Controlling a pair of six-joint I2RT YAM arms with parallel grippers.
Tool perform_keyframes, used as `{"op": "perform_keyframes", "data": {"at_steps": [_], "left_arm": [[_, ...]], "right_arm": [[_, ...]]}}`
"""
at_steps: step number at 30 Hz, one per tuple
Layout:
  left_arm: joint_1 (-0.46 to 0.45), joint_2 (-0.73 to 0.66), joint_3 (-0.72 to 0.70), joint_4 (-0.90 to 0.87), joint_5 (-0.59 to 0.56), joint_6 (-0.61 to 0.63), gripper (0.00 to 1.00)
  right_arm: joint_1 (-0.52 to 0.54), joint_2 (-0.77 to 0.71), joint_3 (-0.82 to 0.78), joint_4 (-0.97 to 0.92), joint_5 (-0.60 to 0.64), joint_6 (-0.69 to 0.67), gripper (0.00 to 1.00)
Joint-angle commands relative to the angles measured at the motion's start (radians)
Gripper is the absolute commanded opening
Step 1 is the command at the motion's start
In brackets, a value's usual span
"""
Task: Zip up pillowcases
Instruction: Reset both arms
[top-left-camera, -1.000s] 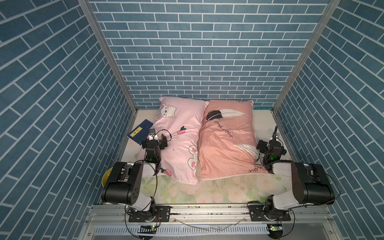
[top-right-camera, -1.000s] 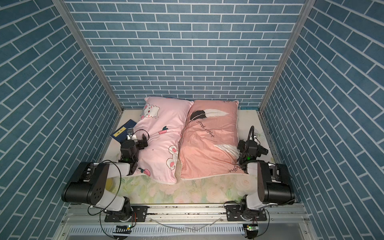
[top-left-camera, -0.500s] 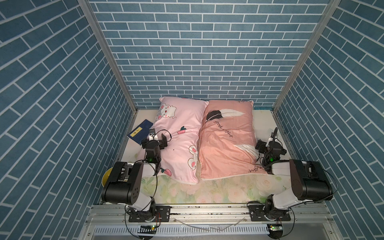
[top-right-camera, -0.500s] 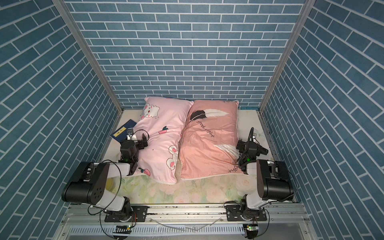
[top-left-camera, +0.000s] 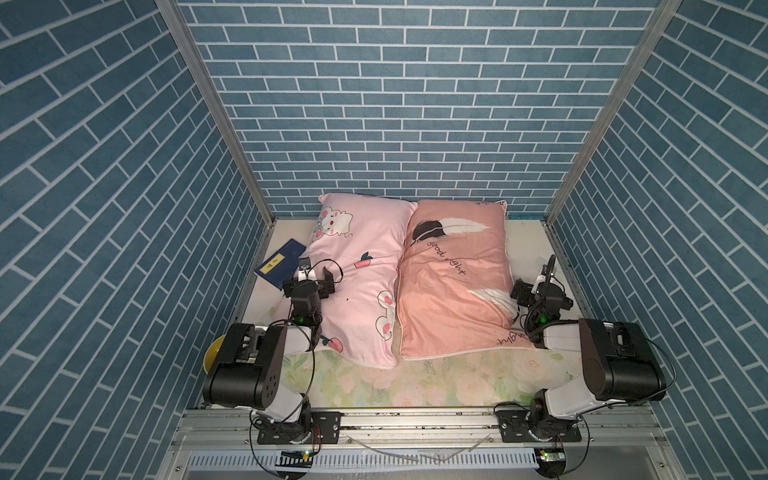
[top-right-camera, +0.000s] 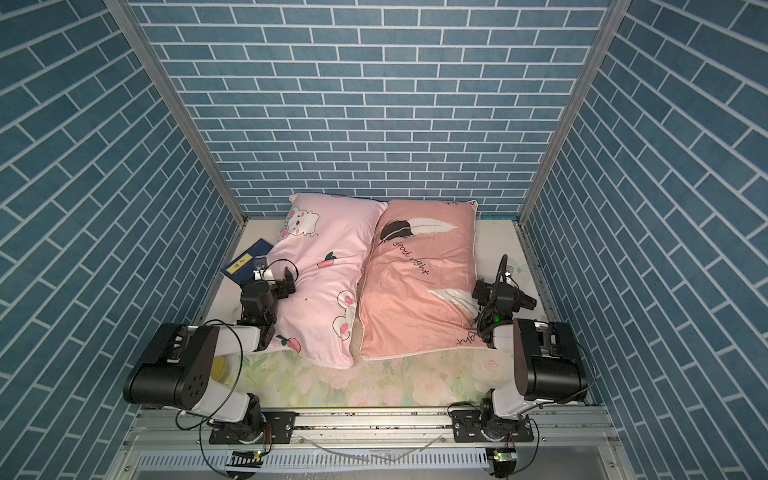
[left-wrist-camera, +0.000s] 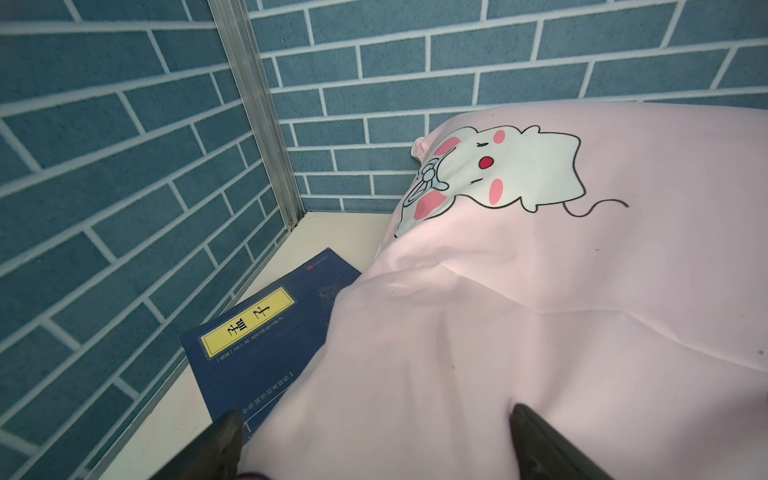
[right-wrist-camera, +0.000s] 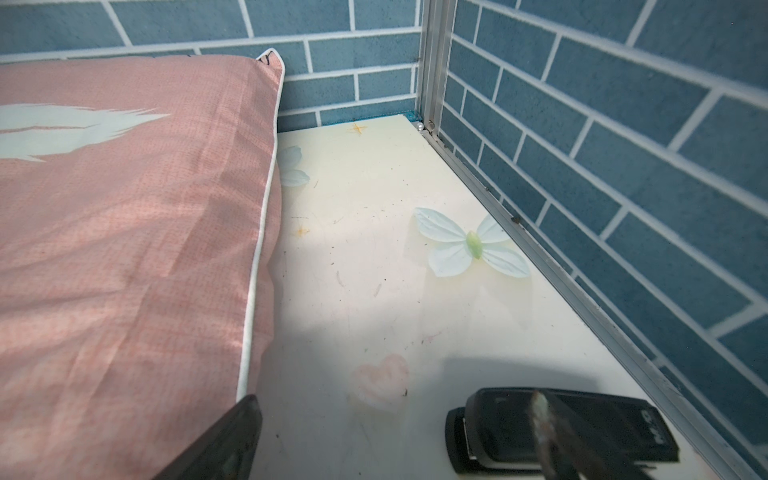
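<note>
In both top views: bunny pillow and feather pillow side by side on worktop; left hand spread at bunny pillow's edge, right hand spread beside feather pillow. Left wrist: book partly under pillow. Right wrist: fingers wide at pillow edge.

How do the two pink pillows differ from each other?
The light pink pillow carries cartoon bunnies and peaches; the salmon pillow carries feathers and "good night" script. The light pink pillow overlaps a blue book; the salmon pillow touches no book. Both are stuffed and lie flat, side by side.
</note>
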Motion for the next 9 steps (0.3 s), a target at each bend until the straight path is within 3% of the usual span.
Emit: {"op": "perform_keyframes", "data": {"at_steps": [1, 9], "left_arm": [[0.015, 0.021, -0.029, -0.060, -0.014, 0.029, 1.00], [0.015, 0.022, -0.029, -0.060, -0.014, 0.030, 1.00]], "right_arm": [[0.006, 0.006, -0.006, 0.023, -0.005, -0.038, 0.99], [0.006, 0.004, -0.013, 0.034, -0.006, -0.038, 0.99]]}}
